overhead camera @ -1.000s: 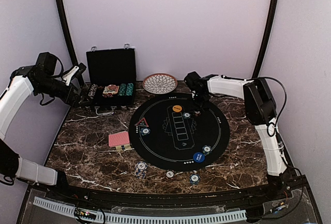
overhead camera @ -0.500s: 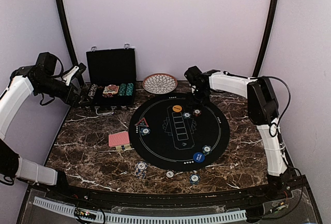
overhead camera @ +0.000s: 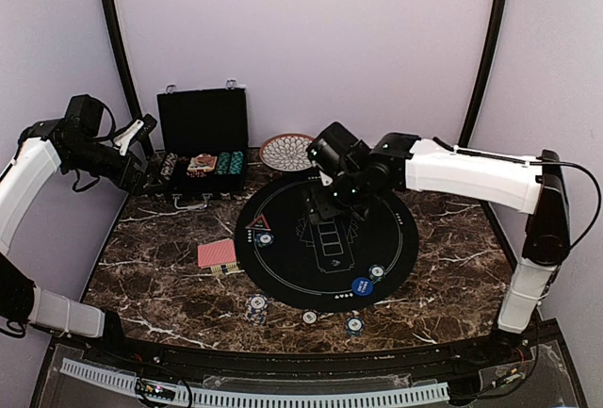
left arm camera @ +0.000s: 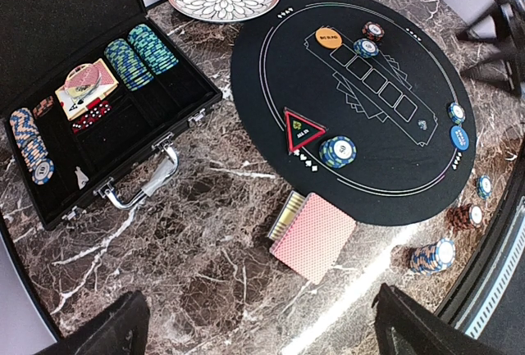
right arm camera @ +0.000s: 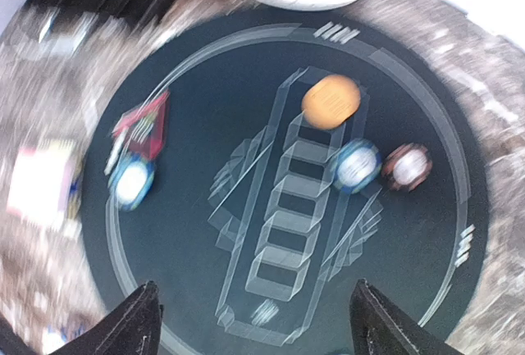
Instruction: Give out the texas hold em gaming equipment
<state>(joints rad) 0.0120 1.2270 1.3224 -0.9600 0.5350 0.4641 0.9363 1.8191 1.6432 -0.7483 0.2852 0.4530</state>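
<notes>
The red-backed card deck (overhead camera: 217,254) lies on the marble left of the round black mat (overhead camera: 396,238); it also shows in the left wrist view (left arm camera: 313,236). The red triangle marker (left arm camera: 303,129) and a blue striped chip (left arm camera: 338,152) sit at the mat's left edge. The orange disc (right arm camera: 330,101), a blue chip (right arm camera: 355,166) and a brown chip (right arm camera: 408,166) lie at the mat's back. The blue disc (overhead camera: 363,285) lies at the front right. My right gripper (right arm camera: 254,306) is open and empty above the mat's back middle (overhead camera: 330,203). My left gripper (left arm camera: 262,322) is open and empty, high at the back left (overhead camera: 141,177).
The open black case (overhead camera: 203,125) with chip rows stands at the back left. The patterned dish (overhead camera: 290,152) is behind the mat. Chip stacks sit near the front edge (overhead camera: 256,306), (overhead camera: 309,317), (overhead camera: 354,325), and one on the mat (overhead camera: 377,272).
My right arm has swung left from the mat's back right edge to above its back middle. A brown chip now lies beside the orange disc. The left arm has not moved.
</notes>
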